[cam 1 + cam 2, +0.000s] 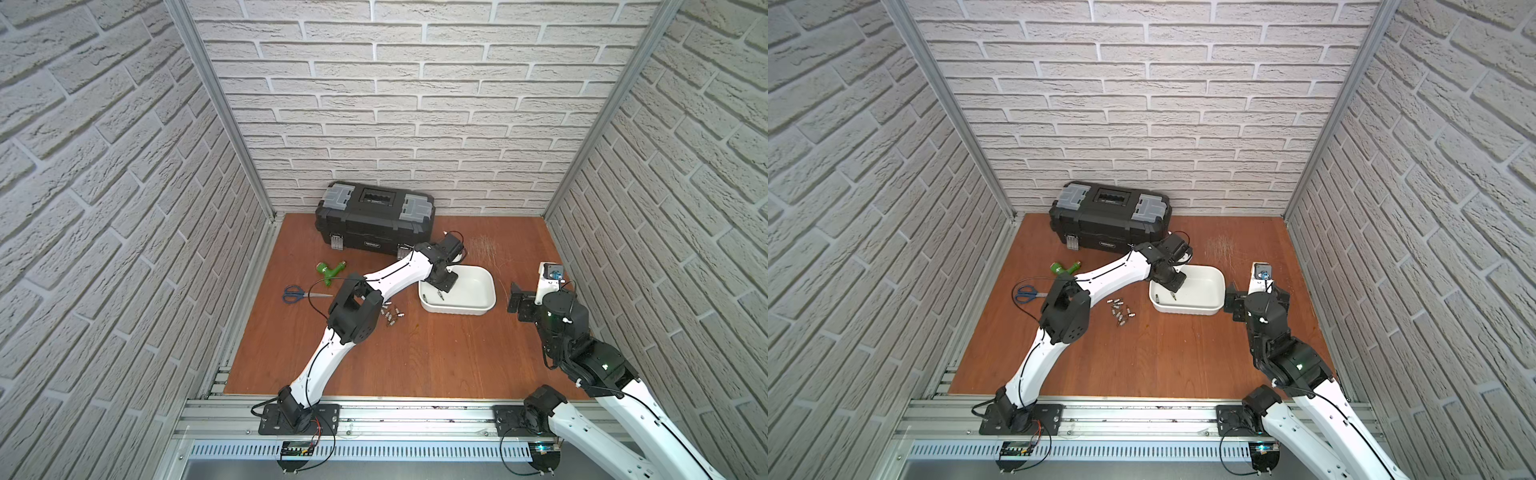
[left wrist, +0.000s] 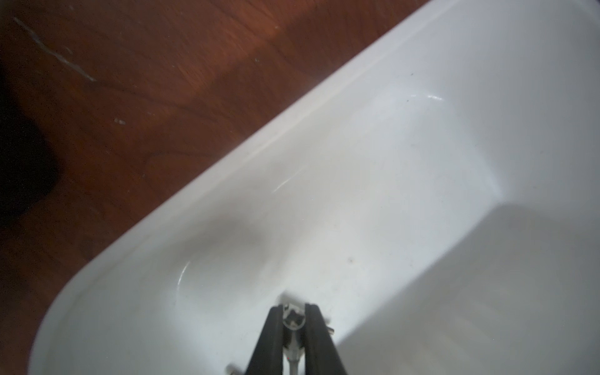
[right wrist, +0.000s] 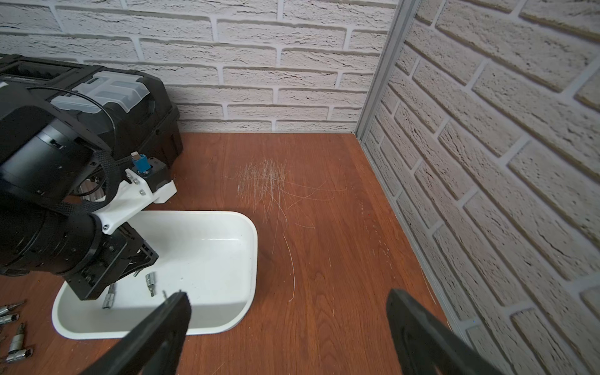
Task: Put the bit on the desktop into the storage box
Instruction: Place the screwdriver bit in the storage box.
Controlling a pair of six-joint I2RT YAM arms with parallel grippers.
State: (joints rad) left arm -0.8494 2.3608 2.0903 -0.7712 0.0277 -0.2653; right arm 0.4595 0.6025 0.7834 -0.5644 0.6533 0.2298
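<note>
Jaws of left gripper (image 2: 293, 308) pinch the small, light, slippery silver steel bit (image 2: 293, 321) along its shank over the shallow white plastic storage box (image 2: 324, 146); right gripper (image 3: 287, 295) gapes empty.

Small silver bits (image 1: 390, 316) are scattered on the reddish-brown wood-grain desktop (image 1: 415, 365); more are seen inside the shallow white plastic tub (image 1: 455, 309).
</note>
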